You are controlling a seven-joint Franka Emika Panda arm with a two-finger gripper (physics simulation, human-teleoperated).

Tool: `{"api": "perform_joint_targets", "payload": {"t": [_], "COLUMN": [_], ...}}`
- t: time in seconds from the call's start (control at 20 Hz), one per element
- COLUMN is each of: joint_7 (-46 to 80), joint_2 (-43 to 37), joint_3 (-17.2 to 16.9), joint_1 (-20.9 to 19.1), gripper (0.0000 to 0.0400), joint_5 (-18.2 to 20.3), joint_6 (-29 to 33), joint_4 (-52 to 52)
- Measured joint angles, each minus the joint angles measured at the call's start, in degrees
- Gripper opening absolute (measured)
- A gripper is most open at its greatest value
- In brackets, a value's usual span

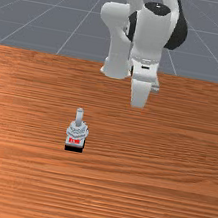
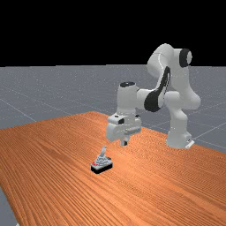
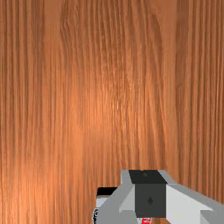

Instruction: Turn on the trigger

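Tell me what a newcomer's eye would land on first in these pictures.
Probably the big white and grey arm, reaching from right of the far view's middle toward its left, with its claw hanging above the wooden table. Next, likely the small grey trigger, with red marking and black base, toward the front view's left.
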Motion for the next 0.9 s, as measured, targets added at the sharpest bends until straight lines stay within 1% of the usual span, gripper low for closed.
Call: {"api": "perform_joint_targets", "payload": {"t": [0.05, 0.1, 0.15, 0.2, 0.25, 0.3, 0.35, 0.4, 0.45, 0.5, 0.55, 0.65, 0.7, 0.75, 0.8, 0.85, 0.9], "joint_7": [0.91, 0.99, 5.04, 5.63, 8.31, 7.47, 8.1, 7.93, 6.04, 6.04, 1.67, -1.54, 8.16, 9.2, -4.81, -4.69, -9.63], "joint_2": [-2.58, -4.39, -4.3, -5.76, -7.79, -9.55, -11.0, -13.05, -15.59, -16.77, -18.14, -20.27, -21.51, -21.06, -19.36, -18.98, -18.88], "joint_3": [-0.17, -0.05, -0.77, -0.63, -0.55, -0.19, 0.06, 0.43, 0.6, 0.71, 0.76, 0.76, 1.49, 1.57, 0.06, 0.15, -0.92], "joint_1": [0.18, 0.2, 1.55, 1.62, 2.04, 1.78, 1.81, 1.62, 1.32, 1.46, 1.55, 1.88, 0.76, 0.55, 2.24, 2.13, 2.14], "gripper": [0.0, 0.0, 0.0, 0.0, 0.0, 0.0, 0.0, 0.0, 0.0, 0.0, 0.0, 0.0, 0.0, 0.0, 0.0, 0.0, 0.0], "joint_5": [-0.81, -0.7, -5.34, -5.81, -8.49, -7.33, -7.8, -7.24, -2.12, -2.06, -1.97, -1.81, -6.93, -8.14, 7.5, 7.36, 11.25], "joint_6": [4.84, 5.43, -1.25, -0.77, -1.11, 0.14, 0.47, 1.38, 3.42, 3.69, 4.27, 4.87, 14.62, 16.24, 8.14, 8.78, 7.62], "joint_4": [-4.71, -7.26, -5.65, -7.71, -10.45, -12.85, -14.78, -17.53, -20.99, -22.42, -24.16, -26.73, -30.96, -31.47, -28.13, -28.31, -28.26]}}
